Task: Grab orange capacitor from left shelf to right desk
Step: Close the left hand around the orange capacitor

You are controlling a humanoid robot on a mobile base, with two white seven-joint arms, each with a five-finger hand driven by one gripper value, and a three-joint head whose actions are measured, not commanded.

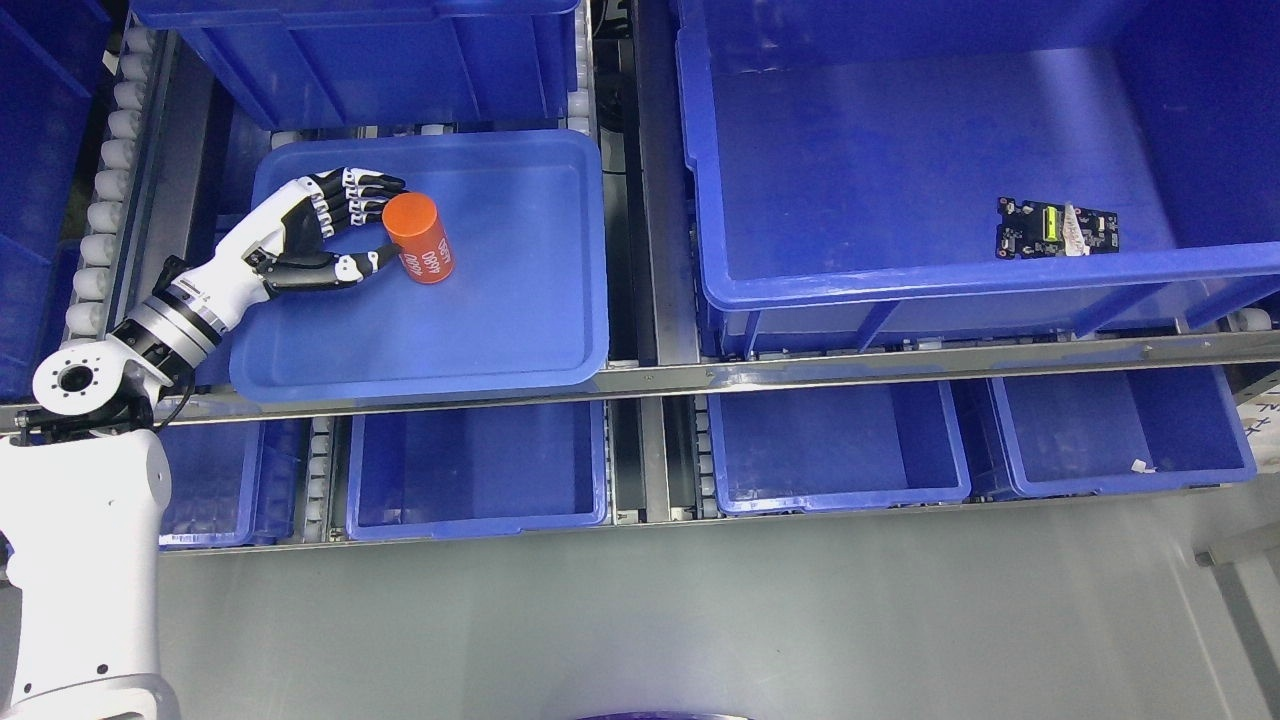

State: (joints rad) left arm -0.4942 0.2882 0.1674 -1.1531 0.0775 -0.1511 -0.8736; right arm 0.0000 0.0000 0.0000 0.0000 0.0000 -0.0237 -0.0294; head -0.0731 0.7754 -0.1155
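An orange capacitor point(420, 240), a short cylinder with white print, lies in a shallow blue tray point(520, 330) on the left shelf. My left hand point(392, 222) reaches into the tray from the lower left. Its fingers point(360, 190) are spread and curve over the capacitor's upper left end. The thumb tip sits against its lower left side. The capacitor still rests on the tray floor. My right arm does not show.
A large blue bin point(900, 290) on the right shelf holds a small black circuit board point(1056, 228). Several blue bins stand on the lower shelf point(480, 480). Another blue bin point(380, 60) stands behind the tray. A metal rail point(800, 368) runs along the shelf's front.
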